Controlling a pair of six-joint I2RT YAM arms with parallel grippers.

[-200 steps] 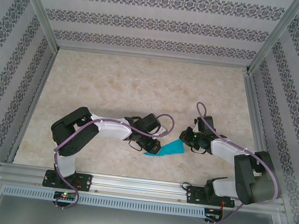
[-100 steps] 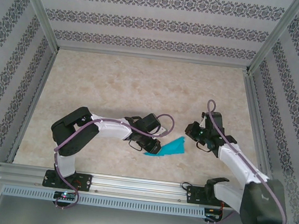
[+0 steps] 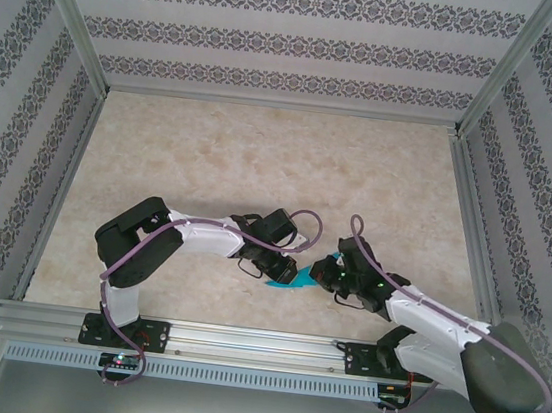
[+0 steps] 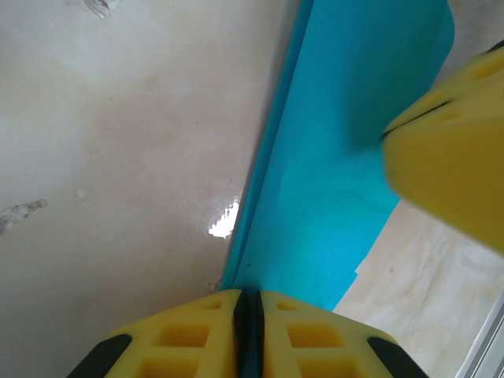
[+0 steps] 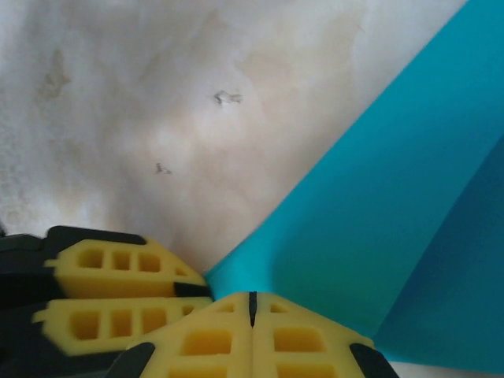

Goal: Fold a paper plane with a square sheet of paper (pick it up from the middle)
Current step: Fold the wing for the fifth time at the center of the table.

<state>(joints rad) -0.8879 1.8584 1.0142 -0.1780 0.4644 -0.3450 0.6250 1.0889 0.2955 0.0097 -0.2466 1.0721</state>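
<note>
The teal-blue square sheet of paper (image 3: 296, 281) lies folded into a narrower, layered shape on the table near the front edge. In the left wrist view the paper (image 4: 339, 157) has a long crease running away from my left gripper (image 4: 250, 303), which is part open at its near edge. My right gripper (image 5: 252, 303) is shut, nothing showing in its slit, its tips just above the paper (image 5: 394, 220) right beside the left fingers (image 5: 118, 291). From above, the left gripper (image 3: 281, 271) and right gripper (image 3: 316, 271) meet over the sheet and hide most of it.
The beige marbled table (image 3: 261, 164) is walled by patterned panels and an aluminium frame (image 3: 240, 338) along the near edge. The right arm's forearm (image 3: 423, 320) lies low across the front right. Open floor stretches behind both grippers.
The right arm lifted off to the right, then swung back left and down over the paper, now covering much of it. The left gripper kept its place.
</note>
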